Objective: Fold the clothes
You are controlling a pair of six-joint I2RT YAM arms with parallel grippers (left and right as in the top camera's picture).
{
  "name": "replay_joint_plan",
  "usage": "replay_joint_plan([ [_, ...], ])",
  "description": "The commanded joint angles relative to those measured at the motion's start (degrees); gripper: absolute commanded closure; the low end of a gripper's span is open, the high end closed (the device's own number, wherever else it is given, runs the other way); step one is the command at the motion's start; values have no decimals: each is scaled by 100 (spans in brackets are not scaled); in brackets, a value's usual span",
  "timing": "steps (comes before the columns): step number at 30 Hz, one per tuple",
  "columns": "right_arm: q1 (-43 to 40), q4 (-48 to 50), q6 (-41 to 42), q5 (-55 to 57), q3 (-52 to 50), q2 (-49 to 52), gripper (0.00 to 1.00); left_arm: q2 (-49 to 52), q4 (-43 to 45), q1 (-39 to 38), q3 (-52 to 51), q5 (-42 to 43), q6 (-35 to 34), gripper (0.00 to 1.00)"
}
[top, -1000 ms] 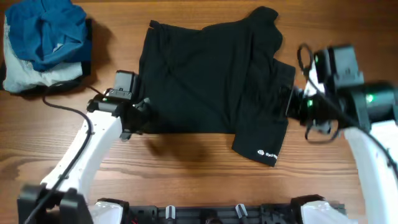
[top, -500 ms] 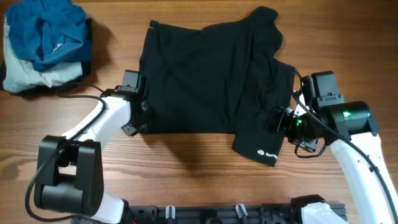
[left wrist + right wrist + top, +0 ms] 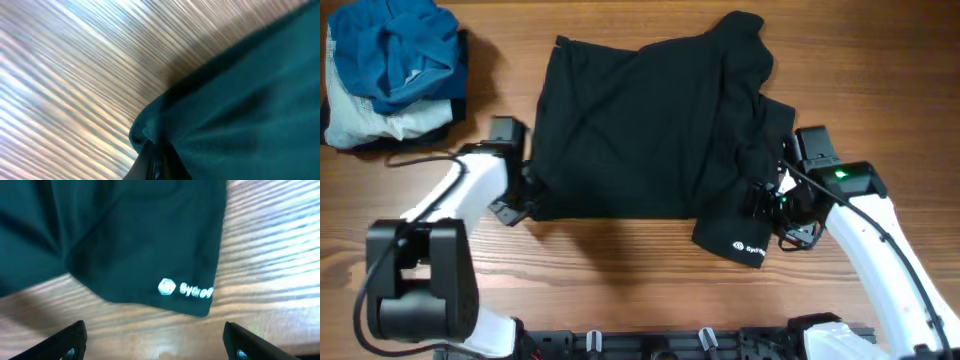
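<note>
The clothes, a black shirt (image 3: 640, 130), lie spread flat in the middle of the table. A flap with a small white logo (image 3: 750, 249) sticks out at the lower right. My left gripper (image 3: 528, 192) is at the shirt's lower left corner. The left wrist view shows it (image 3: 157, 162) shut on that corner of dark fabric (image 3: 240, 110). My right gripper (image 3: 763, 205) is over the right flap. In the right wrist view it (image 3: 157, 347) stands open, with bare wood between its fingertips (image 3: 70, 337) and the logo (image 3: 185, 289) just ahead.
A pile of bright blue and pale garments (image 3: 390, 65) sits at the back left corner. A black cable (image 3: 425, 160) loops along the left arm. Bare wooden table (image 3: 620, 270) runs along the front.
The left gripper has closed on the shirt's lower left corner and shifted slightly left. The right arm has moved in leftward over the logo flap, still open.
</note>
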Motion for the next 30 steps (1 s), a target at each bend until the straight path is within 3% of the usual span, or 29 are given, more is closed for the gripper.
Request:
replay_joint_plan([
  [1,22,205,26,544,-15,321,13,-175,118,483,-63,-125,120,96],
  [5,22,479,-131,695,-17,695,23,-227,363,651,-63,-61,293,96],
  [11,22,1276,-374,782,-278,1314,62,-227,398,651,-63,-61,295,96],
  [15,2,2046,-595,944,-717,1432,62,-227,396,651,-63,-59,378,96],
  [19,-11,2914,-1126,1075,-872,1456,41,-227,393,651,-63,-63,398,96],
  [23,-17,3338,-1375,1462,-874,1639,40,-227,393,651,-63,-66,400,96],
  [27,-118,3394,-1408,1460,-874,1915,50,-227,374,654,-63,-90,400,96],
  [30,-210,3340,-1259,1375,-872,1921,74,-227,356,664,-63,-87,400,96],
])
